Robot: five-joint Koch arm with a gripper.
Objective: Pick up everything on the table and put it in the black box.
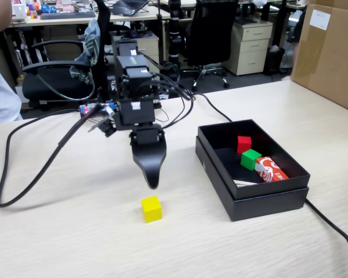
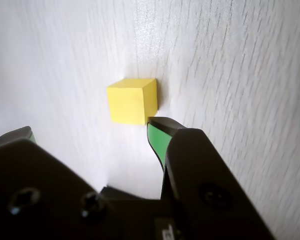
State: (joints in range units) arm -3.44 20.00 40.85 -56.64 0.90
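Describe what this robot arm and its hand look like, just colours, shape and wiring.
The arm is a stack of boxy black motor blocks, one carrying a small white sticker, with black cables looping off its sides. A small board with red and blue parts sits at its base. The hand is matte black plastic, tapering to a curved point in the fixed view; the wrist view shows green pads lining its fingers and recessed screws on the body.
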